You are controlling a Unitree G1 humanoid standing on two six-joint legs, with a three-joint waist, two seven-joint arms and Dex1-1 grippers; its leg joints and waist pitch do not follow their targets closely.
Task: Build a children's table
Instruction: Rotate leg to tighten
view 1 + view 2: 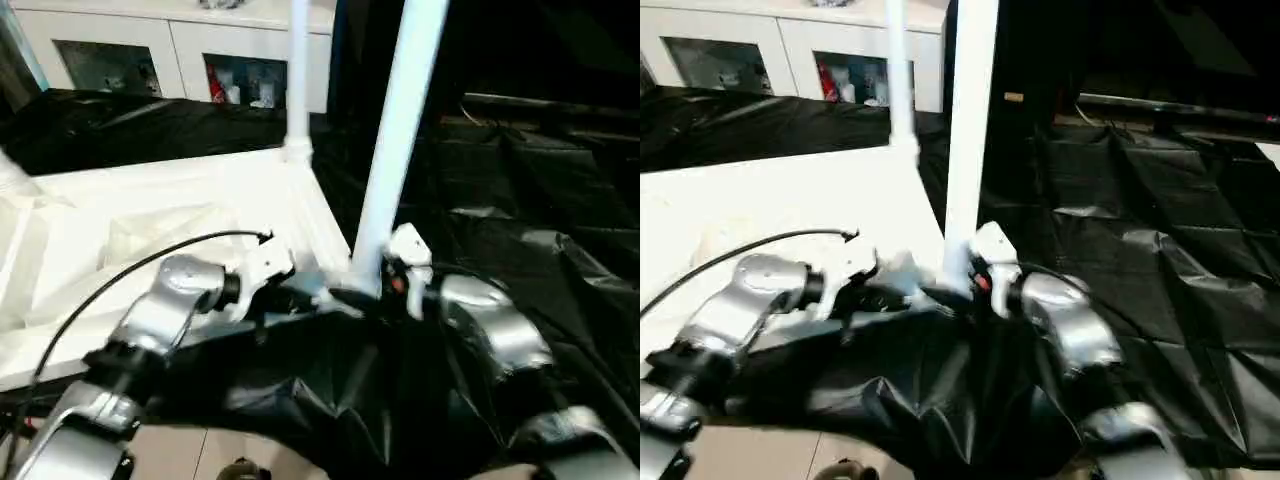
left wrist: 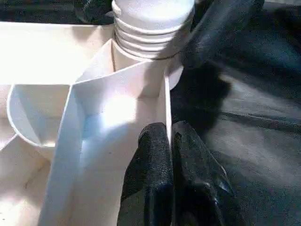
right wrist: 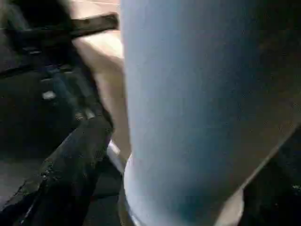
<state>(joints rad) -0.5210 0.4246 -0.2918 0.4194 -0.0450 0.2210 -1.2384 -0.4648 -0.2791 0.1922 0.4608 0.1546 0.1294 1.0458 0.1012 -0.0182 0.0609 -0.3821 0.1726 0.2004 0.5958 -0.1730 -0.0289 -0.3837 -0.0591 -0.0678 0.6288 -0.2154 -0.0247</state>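
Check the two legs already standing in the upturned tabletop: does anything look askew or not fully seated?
The near leg leans, while the far leg stands about upright. In the left wrist view the near leg's threaded end still shows several ridges above its corner socket of the tabletop, so it looks not fully screwed in.

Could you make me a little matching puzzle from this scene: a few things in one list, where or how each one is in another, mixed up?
Things:
1. near leg
2. far leg
3. left gripper
4. cabinet

States:
A. pinching the tabletop's side wall
B. at the back, with glass doors
C. standing in the corner socket between both grippers
D. standing at the tabletop's farther corner

Pairs: 1-C, 2-D, 3-A, 4-B
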